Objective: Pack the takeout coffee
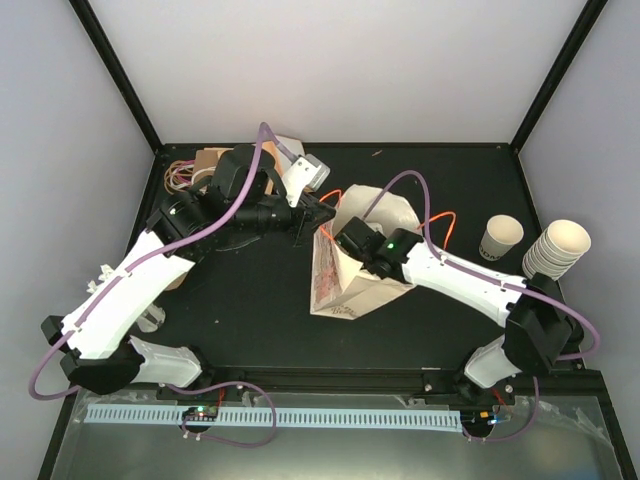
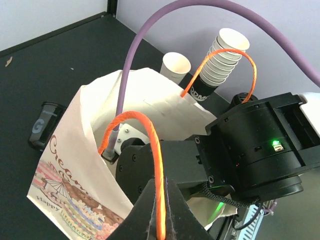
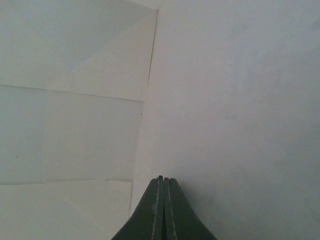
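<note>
Left gripper (image 2: 161,205) clenched on orange handle (image 2: 134,115), holding paper bag (image 1: 340,290) open. Right gripper (image 3: 161,186) inside bag, fingers pressed together, nothing between. Takeout coffee (image 1: 500,238) upright outside, right of bag, beside cup stack (image 1: 557,248). Risk: right arm snags bag wall on withdrawal and tips or tears it.

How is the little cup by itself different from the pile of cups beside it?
The single cup is one cup; the stack of cups is many nested together. The single cup is short, the stack tall. The single cup stands closer to the paper bag. Both are cream paper, mouths up.
</note>
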Tool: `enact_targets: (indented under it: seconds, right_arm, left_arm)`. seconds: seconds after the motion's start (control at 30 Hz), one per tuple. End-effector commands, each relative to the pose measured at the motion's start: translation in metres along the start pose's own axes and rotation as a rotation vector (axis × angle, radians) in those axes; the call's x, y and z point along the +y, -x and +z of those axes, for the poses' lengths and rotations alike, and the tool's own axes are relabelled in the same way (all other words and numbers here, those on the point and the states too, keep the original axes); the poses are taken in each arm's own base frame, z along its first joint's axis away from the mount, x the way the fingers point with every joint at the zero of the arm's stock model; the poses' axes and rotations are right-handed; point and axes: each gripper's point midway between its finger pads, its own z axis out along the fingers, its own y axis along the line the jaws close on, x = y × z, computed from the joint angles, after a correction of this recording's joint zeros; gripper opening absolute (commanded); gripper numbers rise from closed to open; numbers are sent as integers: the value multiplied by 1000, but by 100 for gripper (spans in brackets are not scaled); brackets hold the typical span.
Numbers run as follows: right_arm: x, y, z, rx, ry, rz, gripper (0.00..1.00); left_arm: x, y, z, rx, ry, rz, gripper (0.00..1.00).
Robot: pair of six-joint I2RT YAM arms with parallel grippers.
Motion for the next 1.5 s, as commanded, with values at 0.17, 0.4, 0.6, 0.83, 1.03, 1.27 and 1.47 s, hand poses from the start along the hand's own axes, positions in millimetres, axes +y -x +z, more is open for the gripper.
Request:
enact_targets:
  seconds: [0.17,0.4,0.6,0.83,1.03,1.27,1.47]
  right_arm:
    - [95,-11,-56,58,861,27,1]
    - [133,-8,-106,140,1294,34,1]
    - [128,4,-94,105,1207,87,1]
    - [62,13,-38,18,607,36,1]
    - [-3,24,-30,-53,212,-35,1]
    - [-62,29,-26,-67,-140,-117,1]
    - [-62,30,-21,-37,-166,-188,1]
  left_arm:
    - [-3,1,0,-11,-11,13,2]
    - [-11,-8,12,-11,-88,-12,1]
    - [-25,-4,19,-23,-180,-28,2]
    - [-29,4,13,-62,-196,-24,2]
    - [-29,30,-15,-203,-151,-16,2]
    - [3,-7,-4,-177,-42,-93,6]
    - [12,-39,1,-129,-25,-134,41]
